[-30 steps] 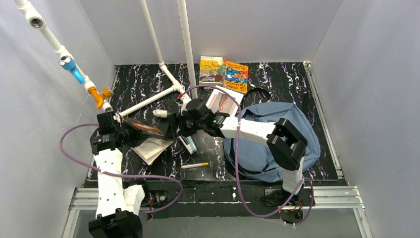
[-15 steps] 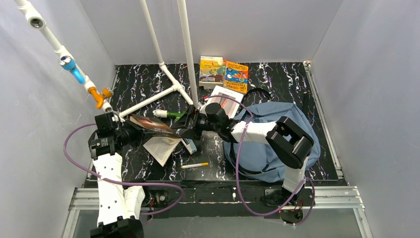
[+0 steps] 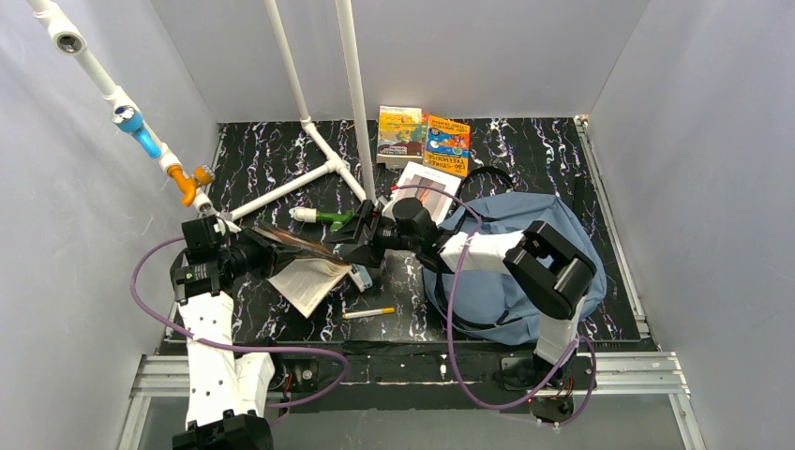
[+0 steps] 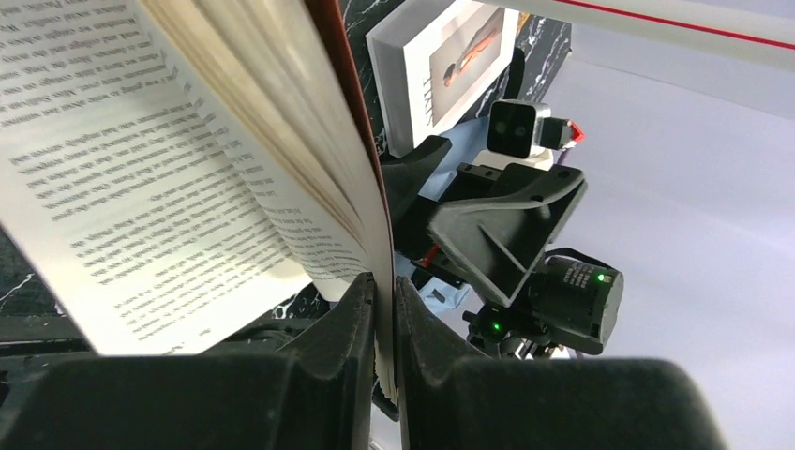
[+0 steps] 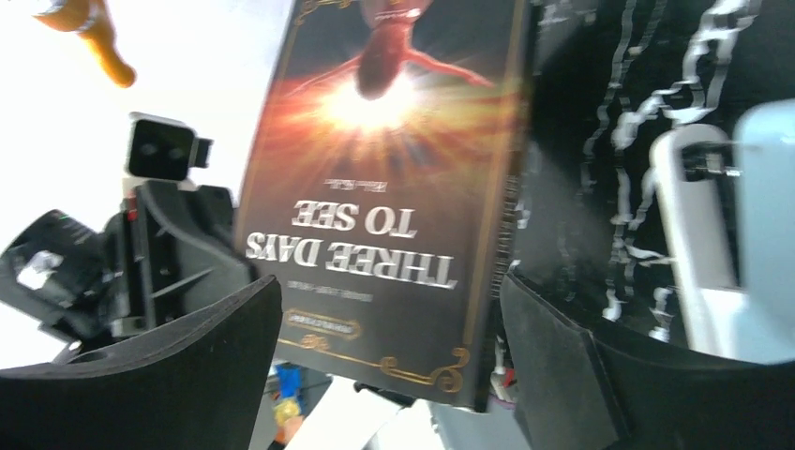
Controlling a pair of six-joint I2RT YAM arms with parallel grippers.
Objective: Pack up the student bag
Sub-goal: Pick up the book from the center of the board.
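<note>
The student bag, slate-blue, lies at the right of the table under my right arm. My left gripper is shut on the cover edge of an open dark book, holding it above the table. Its printed pages fan and hang down. In the right wrist view the book's cover reads "THREE DAYS TO SEE". My right gripper is open, and its fingers straddle the cover's free end without touching it. In the top view my right gripper meets the book from the right.
Two colourful books lie flat by the back wall. A white book lies next to the bag. A green pipe fitting, a yellow pen and a small blue-white object lie on the table. White pipes cross the left.
The left gripper carried the book to the right. The right gripper turned to face the book's free end.
</note>
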